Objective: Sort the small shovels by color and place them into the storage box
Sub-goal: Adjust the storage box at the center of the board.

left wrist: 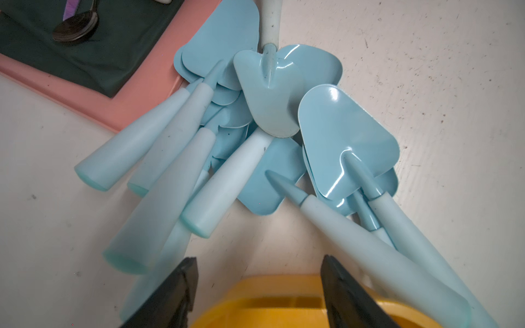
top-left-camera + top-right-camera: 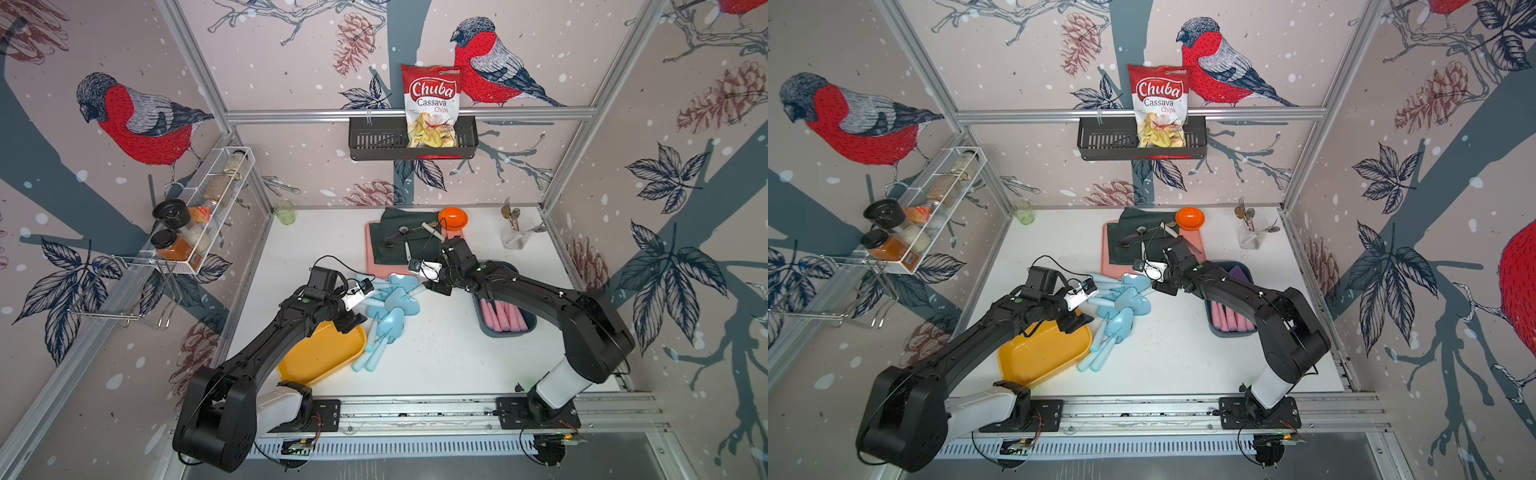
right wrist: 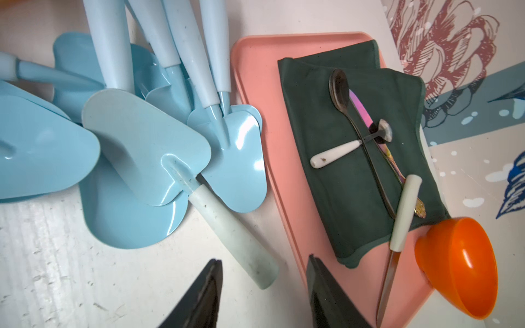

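The left gripper (image 1: 258, 258) hung with its two jaws spread and nothing between them, over the edge of the one yellow tray (image 1: 284, 306) and facing the heap of light blue shovels (image 1: 341, 136). The right gripper (image 3: 264, 259) was likewise unclenched. The butt of one pale-handled shovel (image 3: 227, 227) lay in the gap between its jaws, with clear space on either side. The heap lay on the white table (image 2: 436, 365) between the two grippers, blades overlapping and handles fanned out. Nine handles could be counted in the left wrist view, though the overlap left that tally unsure. One blade lapped over the edge of the single pink tray (image 3: 255, 71). Beneath the right arm, in both top views, the one dark blue storage box (image 2: 509, 332) held the pink-handled shovels (image 2: 500, 318). Four or five of their handles lay side by side. Their blades were mostly hidden by the arm, with one purple blade (image 2: 1239, 272) showing. On the pink tray lay one folded dark green cloth (image 3: 341, 176) carrying four utensils: one dark spoon (image 3: 339, 85), one white-handled spoon (image 3: 332, 154), one iridescent piece (image 3: 360, 105) and one white-handled knife (image 3: 404, 210). One orange bowl (image 3: 460, 267) sat tilted at the tray's corner.
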You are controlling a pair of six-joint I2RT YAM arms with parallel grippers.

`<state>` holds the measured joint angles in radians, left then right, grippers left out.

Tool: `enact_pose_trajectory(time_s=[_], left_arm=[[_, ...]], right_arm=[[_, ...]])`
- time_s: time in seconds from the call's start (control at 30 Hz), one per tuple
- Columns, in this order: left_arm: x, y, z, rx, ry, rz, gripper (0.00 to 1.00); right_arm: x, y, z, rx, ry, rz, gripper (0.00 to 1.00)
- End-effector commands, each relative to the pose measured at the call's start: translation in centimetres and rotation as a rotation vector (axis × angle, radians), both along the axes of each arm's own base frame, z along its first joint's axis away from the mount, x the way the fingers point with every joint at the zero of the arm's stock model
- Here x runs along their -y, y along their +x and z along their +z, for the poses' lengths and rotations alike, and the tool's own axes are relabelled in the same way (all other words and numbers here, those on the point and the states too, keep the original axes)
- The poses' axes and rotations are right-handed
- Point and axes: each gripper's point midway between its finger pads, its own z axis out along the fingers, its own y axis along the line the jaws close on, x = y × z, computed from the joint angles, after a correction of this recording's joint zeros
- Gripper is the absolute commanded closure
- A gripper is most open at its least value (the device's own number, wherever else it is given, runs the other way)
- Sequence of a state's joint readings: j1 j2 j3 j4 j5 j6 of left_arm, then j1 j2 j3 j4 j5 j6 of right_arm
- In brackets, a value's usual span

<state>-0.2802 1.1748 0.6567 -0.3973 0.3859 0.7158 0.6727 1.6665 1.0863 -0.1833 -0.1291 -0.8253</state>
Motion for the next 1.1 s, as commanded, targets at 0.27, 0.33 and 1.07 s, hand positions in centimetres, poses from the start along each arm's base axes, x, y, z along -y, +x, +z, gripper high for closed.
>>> enact_pose_trajectory(time_s=[0.27,0.33,1.07], left_arm=[[-5.6,0.9,-0.3,0.091,0.272,-0.025,0.25],[-6.8,1.5,-0.8,0.106,0.334,0.012,0.24],[-11.0,6.2,-3.1,-0.050,0.231,0.482,0.62]], right_arm=[[-2.0,-1.5,1.5,0.019,0.139,0.005,0.48],[-2.0,-2.1,1.7,0.024,0.152,0.002,0.48],[-1.7,-4.7,3.9,0.009,0.294,-0.065,0.47]])
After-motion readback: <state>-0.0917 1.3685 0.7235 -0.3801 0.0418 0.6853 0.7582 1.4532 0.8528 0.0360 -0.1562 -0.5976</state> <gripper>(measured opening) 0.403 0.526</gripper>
